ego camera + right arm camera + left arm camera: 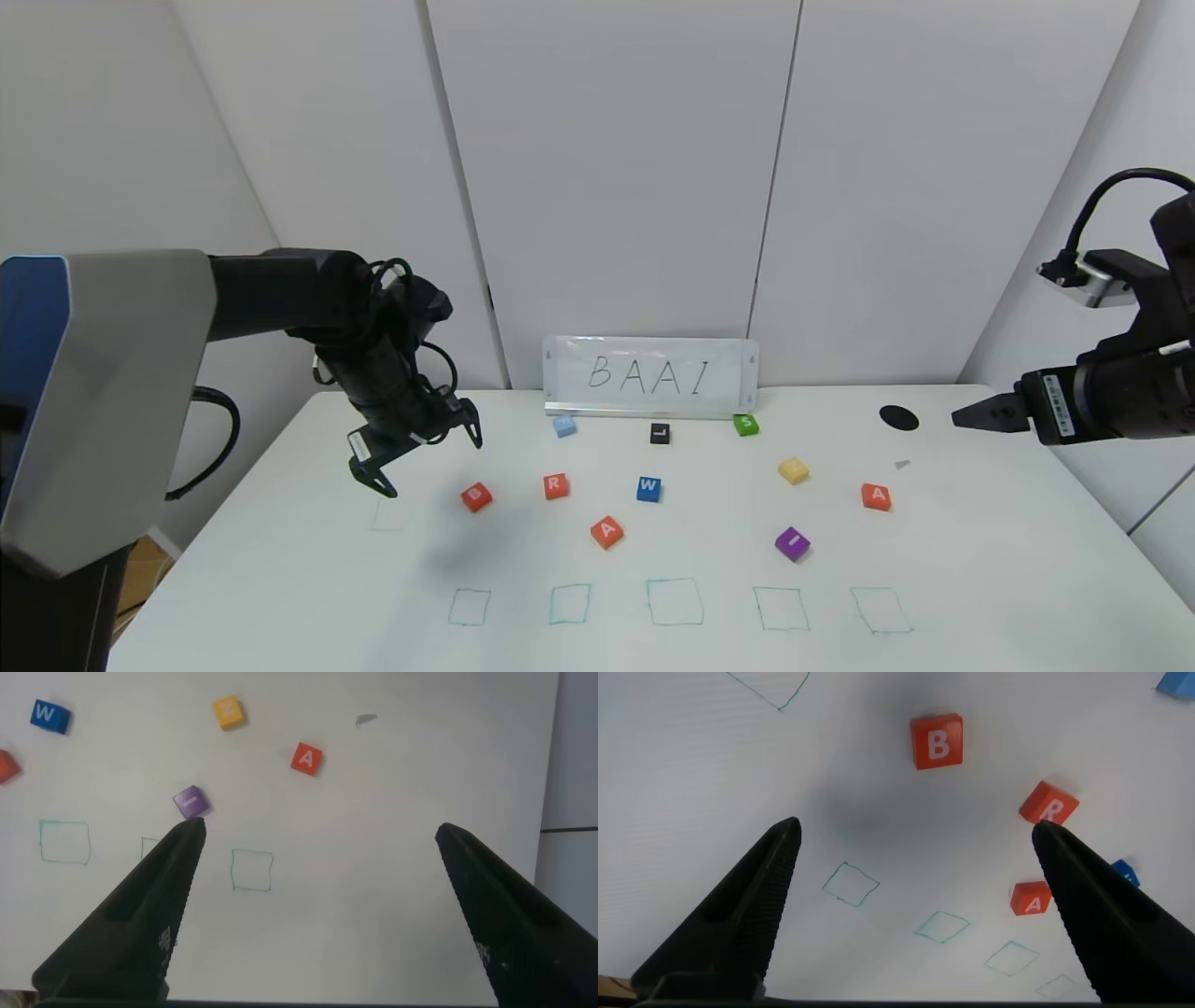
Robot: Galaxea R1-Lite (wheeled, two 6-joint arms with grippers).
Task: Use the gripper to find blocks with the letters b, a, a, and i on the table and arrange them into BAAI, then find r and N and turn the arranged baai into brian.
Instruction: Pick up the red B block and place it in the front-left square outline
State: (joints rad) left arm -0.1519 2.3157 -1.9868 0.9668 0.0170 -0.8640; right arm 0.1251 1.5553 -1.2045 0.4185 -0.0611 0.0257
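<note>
White wall panels stand behind the table (980, 560), where a card reading BAAI (651, 376) is propped at the far edge. We see the blocks scattered mid-table: B (476, 497) nearest the left side, one A (607, 532) toward the centre, the purple I (793, 542) and the second A (876, 497) toward the right. R (556, 485) lies between B and the blue W (649, 488).

We judge them light, rigid and smooth-sided, best pinched across two opposite flat sides from above. No container is here; only the drawn green squares (675, 601) along the near edge, none holding a block.

The left gripper (415, 450) hovers near B, jaws spread wide and holding nothing. The right gripper (976, 416) hangs over the right edge, also wide open judging by its wrist view
</note>
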